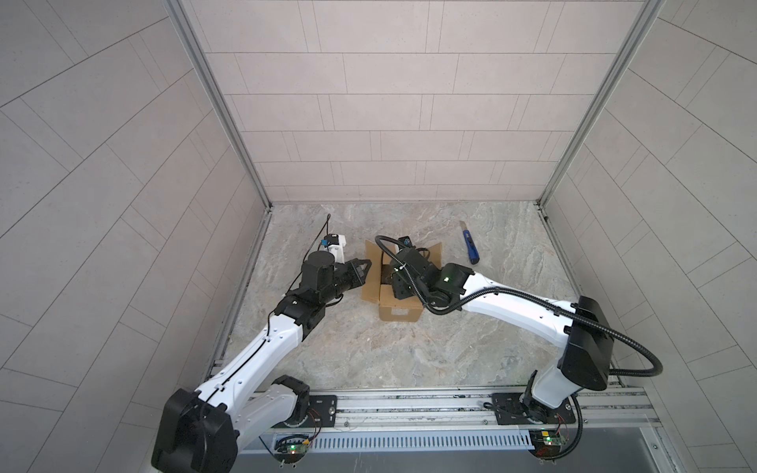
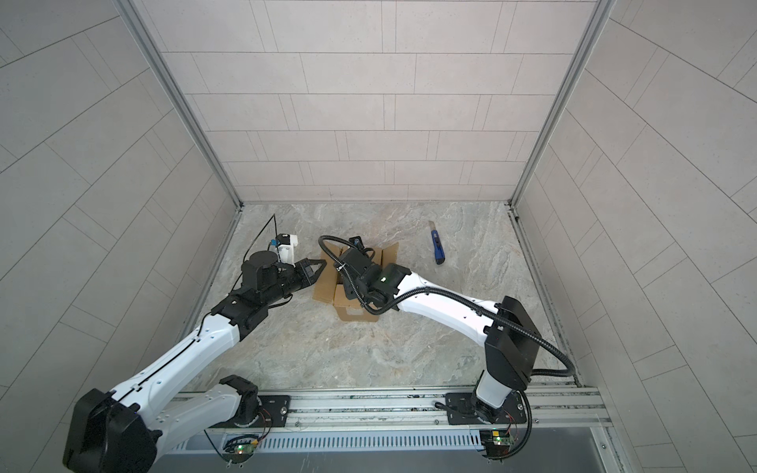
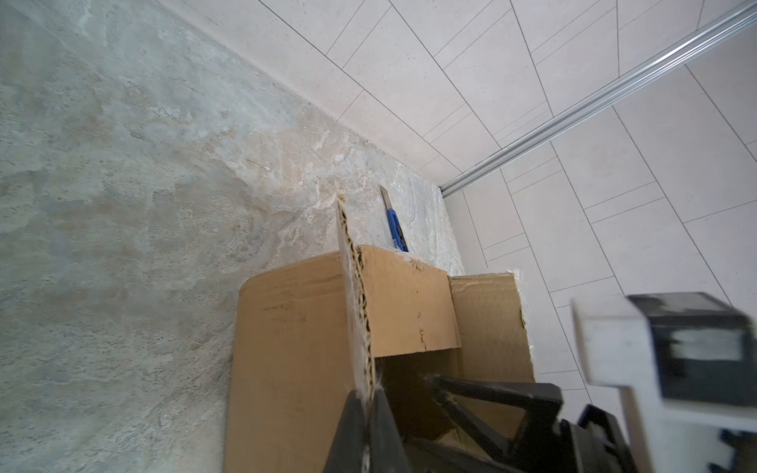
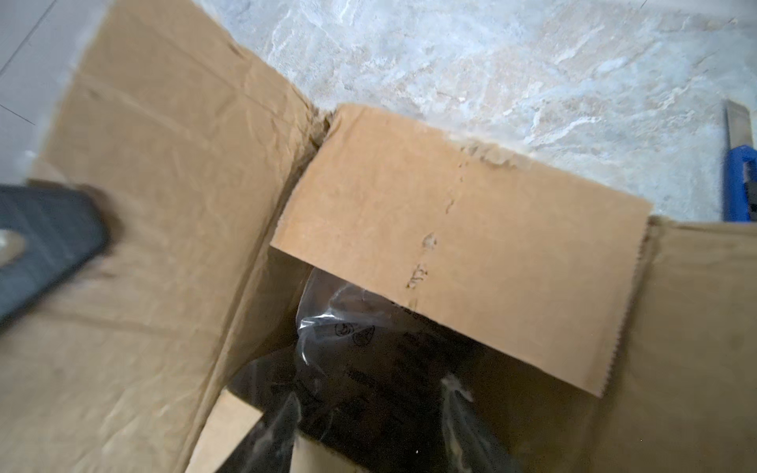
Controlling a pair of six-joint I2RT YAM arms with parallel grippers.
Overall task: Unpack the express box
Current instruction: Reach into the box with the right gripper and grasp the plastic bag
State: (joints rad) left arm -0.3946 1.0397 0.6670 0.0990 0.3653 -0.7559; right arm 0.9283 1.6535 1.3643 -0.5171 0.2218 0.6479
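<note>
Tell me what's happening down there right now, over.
Left gripper shut on a flap of the box. Right gripper open, reaching into the box at a clear bag. Blue knife lies aside, nothing blocking.

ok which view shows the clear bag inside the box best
The right wrist view: the clear bag lies in the open express box, partly under a flap, seen close up. In both top views the right arm covers the box's inside. The left wrist view shows flaps and dark interior, but not the bag.

Robot test cell, lab-like: tile-print panels (image 1: 368, 102) enclosing marble-look tabletop (image 1: 409, 348), aluminium posts (image 1: 222, 106) framing corners, rail (image 1: 409, 403) carrying two arms (image 1: 528, 307).
</note>
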